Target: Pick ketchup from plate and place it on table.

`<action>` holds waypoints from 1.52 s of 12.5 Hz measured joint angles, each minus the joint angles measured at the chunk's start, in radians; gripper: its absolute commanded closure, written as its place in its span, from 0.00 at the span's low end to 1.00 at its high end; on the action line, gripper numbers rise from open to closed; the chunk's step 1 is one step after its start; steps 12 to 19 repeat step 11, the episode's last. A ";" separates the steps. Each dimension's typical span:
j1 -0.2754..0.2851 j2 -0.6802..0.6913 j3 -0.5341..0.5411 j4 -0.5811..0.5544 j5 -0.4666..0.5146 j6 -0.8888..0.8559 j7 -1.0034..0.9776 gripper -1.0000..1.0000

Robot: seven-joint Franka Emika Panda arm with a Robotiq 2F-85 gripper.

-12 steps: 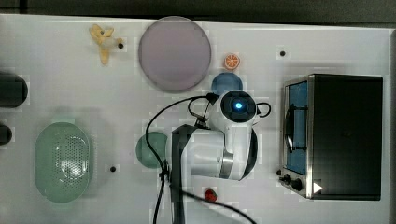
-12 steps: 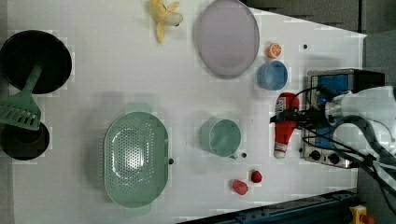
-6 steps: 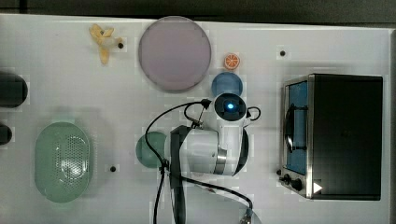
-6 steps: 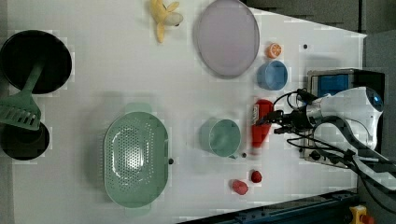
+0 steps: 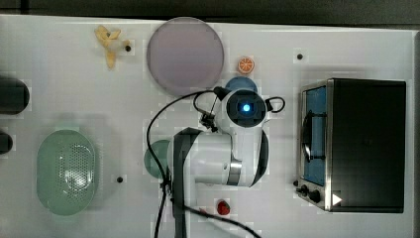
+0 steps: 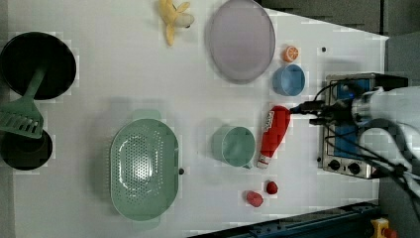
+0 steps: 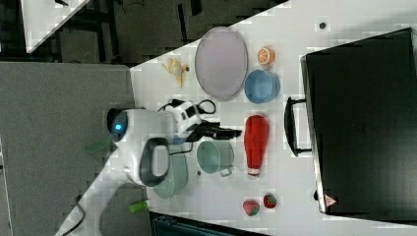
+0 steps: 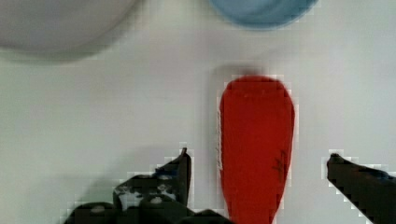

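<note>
Wrist view puts the gripper (image 8: pixel 258 161) nearest: its two dark fingers stand wide apart, one on each side of the ketchup (image 8: pixel 256 149), with a gap between each fingertip and the red bottle, so nothing is held. The ketchup lies flat on the white table (image 8: pixel 93 116). Beyond the bottle's rounded end sits the blue bowl (image 8: pixel 261 9), and the pale plate (image 8: pixel 56 18) fills the frame's upper left corner.

Left view shows the ketchup (image 6: pixel 273 133) lying on the table (image 6: pixel 109 74) in the centre right of the frame, just beside the green cup (image 6: pixel 234 146), its white cap pointing to the lower edge. The gripper (image 6: pixel 309 110) hangs at the bottle's upper right. Two small red fruit pieces (image 6: pixel 262 193) lie lower in the frame. Higher up come the blue bowl (image 6: pixel 288 79), the orange slice (image 6: pixel 290 53) and the plate (image 6: pixel 241 39), which is bare.
</note>
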State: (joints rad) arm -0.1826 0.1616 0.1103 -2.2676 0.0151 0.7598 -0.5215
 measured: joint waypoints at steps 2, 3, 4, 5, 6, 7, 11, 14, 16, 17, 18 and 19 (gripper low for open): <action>0.002 -0.060 0.001 0.080 0.003 -0.113 0.095 0.00; 0.000 -0.084 0.001 0.137 0.003 -0.197 0.153 0.00; -0.004 -0.102 0.004 0.205 0.003 -0.268 0.215 0.00; -0.003 -0.122 0.004 0.272 0.003 -0.322 0.278 0.00; -0.002 -0.145 0.003 0.328 0.000 -0.379 0.329 0.00; -0.002 -0.166 0.002 0.381 -0.005 -0.435 0.372 0.00; -0.005 -0.207 0.025 0.576 -0.008 -0.673 0.432 0.00; -0.005 -0.207 0.025 0.576 -0.008 -0.673 0.432 0.00; -0.005 -0.207 0.025 0.576 -0.008 -0.673 0.432 0.00; -0.005 -0.207 0.025 0.576 -0.008 -0.673 0.432 0.00; -0.005 -0.207 0.025 0.576 -0.008 -0.673 0.432 0.00; -0.005 -0.207 0.025 0.576 -0.008 -0.673 0.432 0.00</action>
